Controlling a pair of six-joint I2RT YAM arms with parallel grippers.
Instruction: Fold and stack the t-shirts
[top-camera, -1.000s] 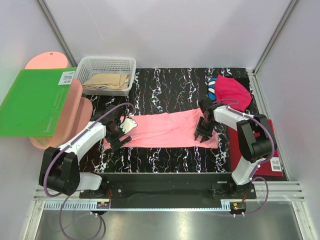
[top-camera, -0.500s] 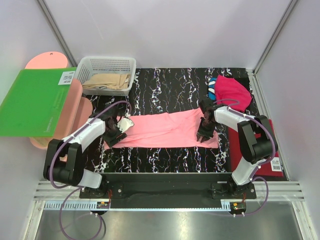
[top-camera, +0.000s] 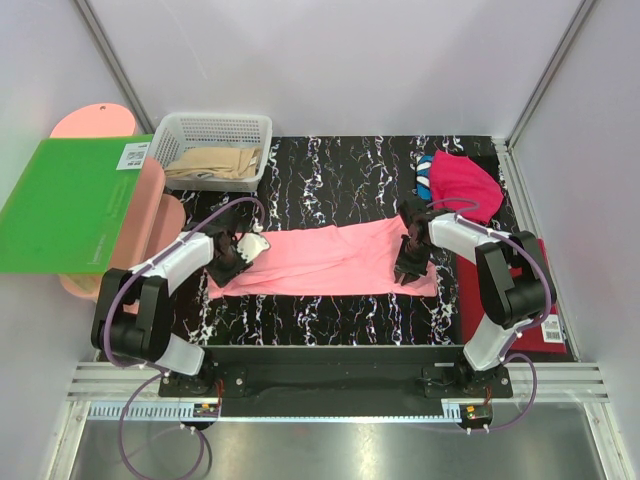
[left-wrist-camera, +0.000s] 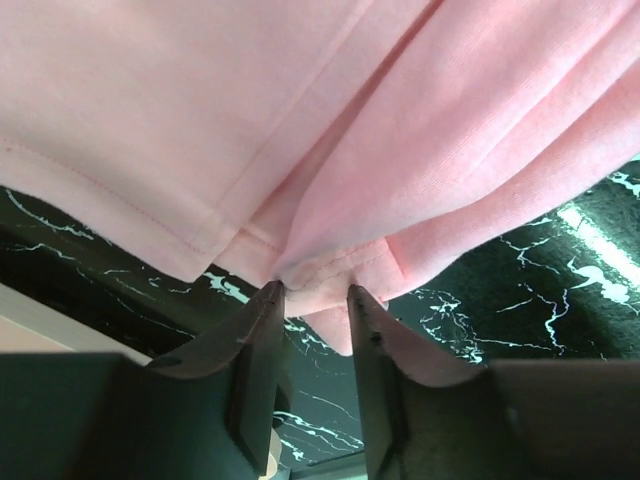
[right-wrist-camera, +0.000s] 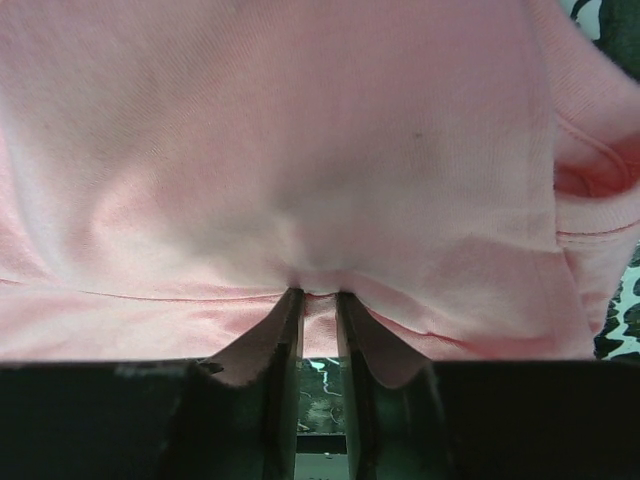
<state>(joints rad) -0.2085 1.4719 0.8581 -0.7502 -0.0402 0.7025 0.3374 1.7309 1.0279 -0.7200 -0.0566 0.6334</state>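
Note:
The light salmon-pink t-shirt (top-camera: 330, 260) lies as a long folded strip across the black marbled table (top-camera: 330, 180). My left gripper (top-camera: 228, 262) is at its left end. In the left wrist view the left gripper (left-wrist-camera: 315, 292) has its jaws drawn in on a bunched hem corner of the pink cloth (left-wrist-camera: 400, 120). My right gripper (top-camera: 408, 265) is at the strip's right end. The right wrist view shows the right gripper (right-wrist-camera: 318, 295) pinching a puckered fold of the shirt (right-wrist-camera: 300, 130). A magenta t-shirt (top-camera: 468, 185) lies crumpled at the back right, with a blue one (top-camera: 425, 180) peeking out beside it.
A white basket (top-camera: 215, 135) holding beige cloth stands at the back left. A flat green board (top-camera: 65, 205) rests on pink boards (top-camera: 140, 235) off the table's left side. A dark-red board (top-camera: 515, 305) lies along the right edge.
The left gripper has slid onto the shirt's left end and its wide-open jaws have closed on the hem. The right gripper's jaws have narrowed slightly on the cloth.

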